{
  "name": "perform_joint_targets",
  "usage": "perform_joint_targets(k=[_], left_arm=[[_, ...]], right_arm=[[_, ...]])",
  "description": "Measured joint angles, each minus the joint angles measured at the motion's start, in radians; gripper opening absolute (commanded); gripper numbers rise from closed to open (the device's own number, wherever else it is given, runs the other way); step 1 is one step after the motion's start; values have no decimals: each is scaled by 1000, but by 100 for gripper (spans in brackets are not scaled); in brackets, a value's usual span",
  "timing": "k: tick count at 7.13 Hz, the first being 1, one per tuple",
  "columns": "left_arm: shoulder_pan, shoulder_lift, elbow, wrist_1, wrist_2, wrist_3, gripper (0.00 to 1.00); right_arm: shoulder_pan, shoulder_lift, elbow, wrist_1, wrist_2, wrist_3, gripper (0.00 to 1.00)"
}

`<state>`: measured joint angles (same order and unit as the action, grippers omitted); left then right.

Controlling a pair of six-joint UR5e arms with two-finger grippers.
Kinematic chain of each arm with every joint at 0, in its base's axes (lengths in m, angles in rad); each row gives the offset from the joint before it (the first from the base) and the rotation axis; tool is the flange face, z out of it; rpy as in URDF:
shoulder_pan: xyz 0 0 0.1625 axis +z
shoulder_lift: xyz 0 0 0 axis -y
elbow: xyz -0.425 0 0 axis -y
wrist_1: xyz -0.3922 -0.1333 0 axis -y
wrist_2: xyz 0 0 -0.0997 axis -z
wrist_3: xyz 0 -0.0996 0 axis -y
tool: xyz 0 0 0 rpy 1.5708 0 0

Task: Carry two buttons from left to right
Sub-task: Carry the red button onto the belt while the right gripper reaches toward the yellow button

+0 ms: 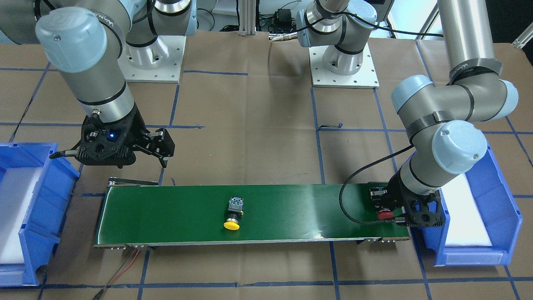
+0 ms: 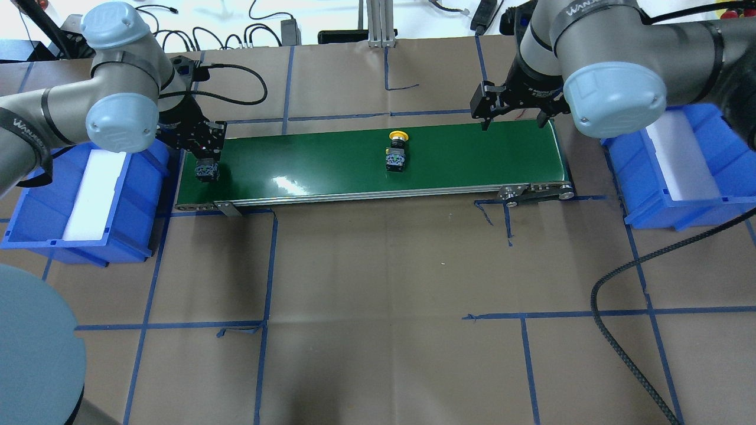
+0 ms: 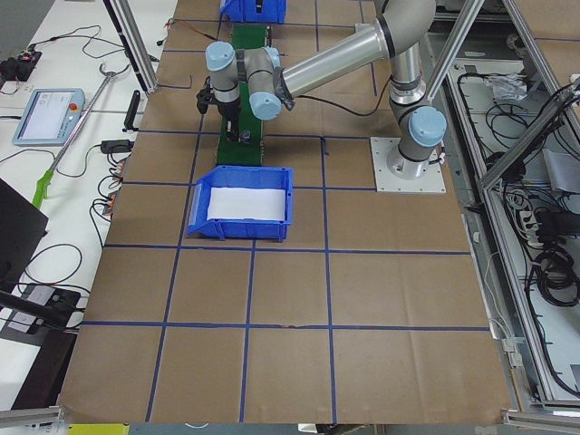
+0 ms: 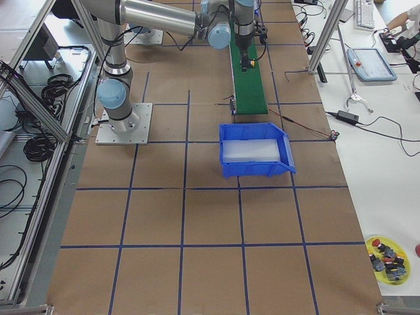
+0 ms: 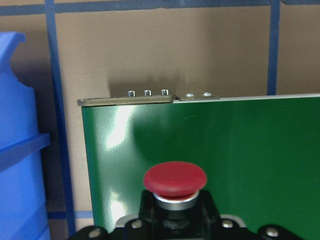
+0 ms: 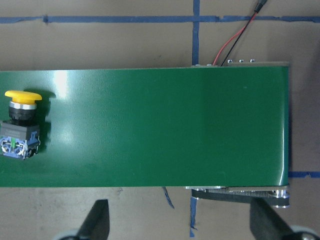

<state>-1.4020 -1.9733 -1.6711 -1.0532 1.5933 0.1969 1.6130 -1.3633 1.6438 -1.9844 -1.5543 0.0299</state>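
Table: yours is covered edge to edge in brown paper [image 2: 378, 265], ruled into large squares by blue tape lines [image 2: 590, 313].
Frame: an aluminium post [image 2: 378, 23] stands at the table's far edge.
Your side: a white bench [image 3: 86, 86] with loose cables and a teach pendant [image 3: 47, 116]. Towards its other end sits a yellow dish [image 4: 388, 257] of small parts.
Opposite side: black cable bundles [image 3: 548, 263] lie beyond the table's edge.
Light: even, with soft shadows.

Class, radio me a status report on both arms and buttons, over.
Left gripper shut on red button, left end of conveyor belt. Right gripper open, hovering near right end. Yellow button lying mid-belt. No obstacle seen.
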Motion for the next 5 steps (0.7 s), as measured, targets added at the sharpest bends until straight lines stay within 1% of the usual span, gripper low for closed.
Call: perform_joint_targets(k=[1, 3, 5], left_arm=[[0, 0, -25, 32, 0, -6, 99], [-1, 5, -38, 43, 1, -15, 100], [-2, 22, -25, 23, 3, -17, 100]], right_arm=[[0, 32, -3, -49, -4, -1, 100], [-6, 73, -21, -111, -3, 4, 100], [-17, 108, -30, -193, 6, 9, 100]])
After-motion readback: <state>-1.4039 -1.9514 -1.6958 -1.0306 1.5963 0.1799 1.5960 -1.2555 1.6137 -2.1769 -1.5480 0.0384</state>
